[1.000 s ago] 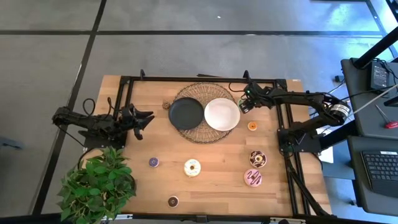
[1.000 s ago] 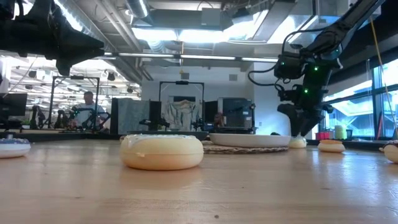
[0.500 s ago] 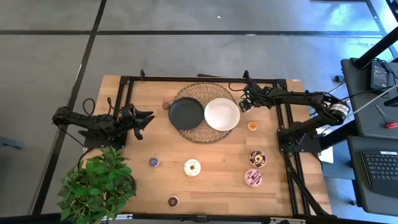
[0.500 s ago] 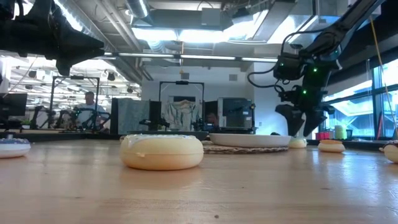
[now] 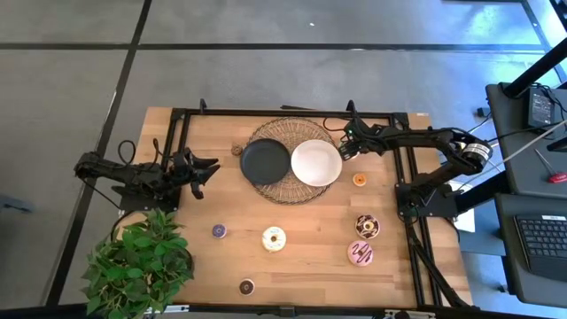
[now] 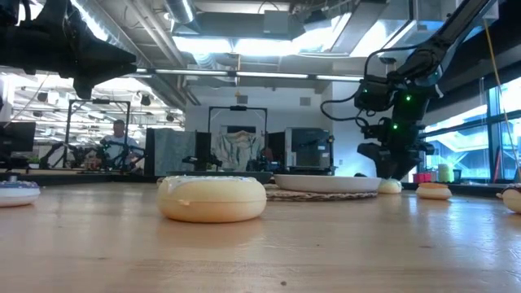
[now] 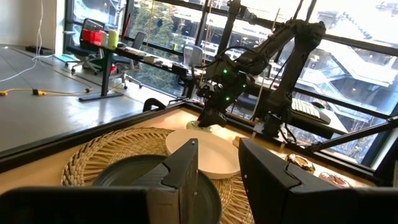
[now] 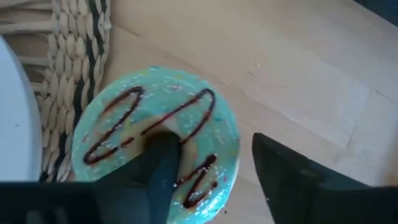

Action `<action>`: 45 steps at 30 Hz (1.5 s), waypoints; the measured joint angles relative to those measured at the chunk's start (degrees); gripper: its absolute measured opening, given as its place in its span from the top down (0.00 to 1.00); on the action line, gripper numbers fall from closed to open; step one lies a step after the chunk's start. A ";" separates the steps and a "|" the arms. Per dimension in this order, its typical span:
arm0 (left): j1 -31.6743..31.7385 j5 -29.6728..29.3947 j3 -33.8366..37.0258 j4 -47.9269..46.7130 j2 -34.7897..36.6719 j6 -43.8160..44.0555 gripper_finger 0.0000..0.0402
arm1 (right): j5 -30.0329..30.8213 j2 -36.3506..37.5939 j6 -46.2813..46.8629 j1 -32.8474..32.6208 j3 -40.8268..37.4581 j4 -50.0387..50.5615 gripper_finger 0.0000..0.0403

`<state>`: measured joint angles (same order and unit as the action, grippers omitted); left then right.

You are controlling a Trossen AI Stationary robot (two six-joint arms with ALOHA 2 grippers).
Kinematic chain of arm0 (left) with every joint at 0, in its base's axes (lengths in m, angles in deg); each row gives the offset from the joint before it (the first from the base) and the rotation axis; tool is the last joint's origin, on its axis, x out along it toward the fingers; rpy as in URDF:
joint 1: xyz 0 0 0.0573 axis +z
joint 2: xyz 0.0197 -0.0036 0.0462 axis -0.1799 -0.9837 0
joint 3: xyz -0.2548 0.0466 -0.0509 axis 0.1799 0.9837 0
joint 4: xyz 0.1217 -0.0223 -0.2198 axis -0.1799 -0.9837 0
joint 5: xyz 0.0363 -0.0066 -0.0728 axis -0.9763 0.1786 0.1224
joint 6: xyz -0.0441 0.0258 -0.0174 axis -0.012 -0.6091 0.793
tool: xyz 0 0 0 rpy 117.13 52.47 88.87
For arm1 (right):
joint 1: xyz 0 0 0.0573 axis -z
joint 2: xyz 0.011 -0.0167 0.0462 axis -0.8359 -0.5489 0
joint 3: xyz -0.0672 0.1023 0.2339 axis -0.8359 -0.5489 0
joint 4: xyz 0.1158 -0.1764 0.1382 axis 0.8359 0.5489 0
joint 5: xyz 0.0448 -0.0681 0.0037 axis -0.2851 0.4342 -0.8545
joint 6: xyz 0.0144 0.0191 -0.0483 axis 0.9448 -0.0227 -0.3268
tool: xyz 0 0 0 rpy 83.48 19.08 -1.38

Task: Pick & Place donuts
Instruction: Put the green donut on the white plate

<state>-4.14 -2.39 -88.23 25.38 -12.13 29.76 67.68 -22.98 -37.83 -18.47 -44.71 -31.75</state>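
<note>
The green donut (image 8: pixel 124 124), iced with dark drizzle, lies flat on the wood beside the woven mat. My right gripper (image 8: pixel 217 180) (image 5: pixel 348 147) is open above it, pointing down, with one finger in its hole and the other outside its rim. The cream donut (image 5: pixel 274 238), the chocolate-sprinkled donut (image 5: pixel 367 225), the pink-striped donut (image 5: pixel 360 253) and the mini purple (image 5: pixel 219 231), brown (image 5: pixel 246 286) and orange (image 5: pixel 360 180) donuts lie on the table. My left gripper (image 5: pixel 205 168) (image 7: pixel 217 168) waits open near the table's left edge. My right gripper comes from above, pointing down, with one finger (image 8: pixel 163 168) in the green donut's hole (image 8: pixel 152 140). The other finger (image 8: pixel 292 180) stands outside the ring with a gap to its rim. Whether the inner finger touches the ring, I cannot tell. The donut lies flat on the table.
A black plate (image 5: pixel 265 161) and a white plate (image 5: pixel 316 163) sit on a round woven mat (image 5: pixel 288 193) at the far middle. A potted plant (image 5: pixel 137 261) stands at the near left corner. Bare wood lies between the mat and the near donuts.
My right gripper has turned about its wrist above the green donut, and its arm has shifted slightly toward the table's left. The donuts and my left arm have kept still.
</note>
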 joint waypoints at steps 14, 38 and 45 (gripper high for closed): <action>0.00 -0.01 0.00 -0.02 0.00 0.00 0.72 | 1.31 0.02 -6.10 0.02 1.30 1.07 0.88; 0.00 -0.07 0.00 0.00 0.00 0.00 0.72 | 1.18 -0.63 -2.55 -18.41 12.85 -0.10 0.90; -0.01 -0.07 0.00 0.00 0.00 0.00 0.72 | 1.03 -5.77 -2.58 -17.55 11.98 -5.54 0.89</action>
<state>-4.15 -2.46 -88.23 25.38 -12.13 29.76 68.71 -28.75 -40.40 -36.02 -32.73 -37.29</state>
